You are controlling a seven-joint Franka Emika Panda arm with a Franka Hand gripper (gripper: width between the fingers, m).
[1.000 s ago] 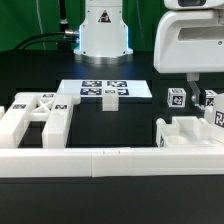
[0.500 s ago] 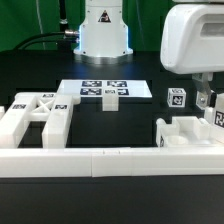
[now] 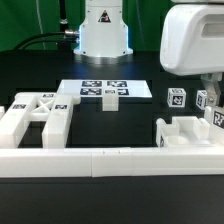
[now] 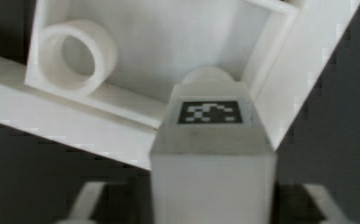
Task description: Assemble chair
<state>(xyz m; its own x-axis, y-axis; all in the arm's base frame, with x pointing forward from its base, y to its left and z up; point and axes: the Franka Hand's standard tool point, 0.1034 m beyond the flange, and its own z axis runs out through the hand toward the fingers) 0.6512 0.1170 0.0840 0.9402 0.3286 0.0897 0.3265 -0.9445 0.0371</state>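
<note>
**STEP IN HAND: PICK-UP OF ONE SQUARE POST**

The white robot arm (image 3: 190, 40) hangs over the exterior view's right side of the black table (image 3: 30, 75). A long low white border rail (image 3: 110, 160) runs across the front. Just behind it, on the exterior view's left, lies the flat matte-white X-braced panel (image 3: 35, 115). On the right sits the chunky white open frame (image 3: 185, 132). No chair piece appears to be joined to another, so assembly is judged to be at an early stage.

Beyond the frame stand two small white plastic cubes with black-and-white tags. The cubes are on the exterior view's right. The target post (image 3: 205, 99) stands near them, directly under the arm.

The gripper (image 4: 207, 208) straddles the target post, with one of its fingers (image 4: 92, 205) on each side. The wrist view shows a dark band between finger and post, but it is blurred. Whether the pads already clamp the post cannot be told.

Next move, as judged:
1. Secure a firm clamp.
2. Lift straight up, clear of the cubes and the frame.
3. Carry the post to its seat.
</note>
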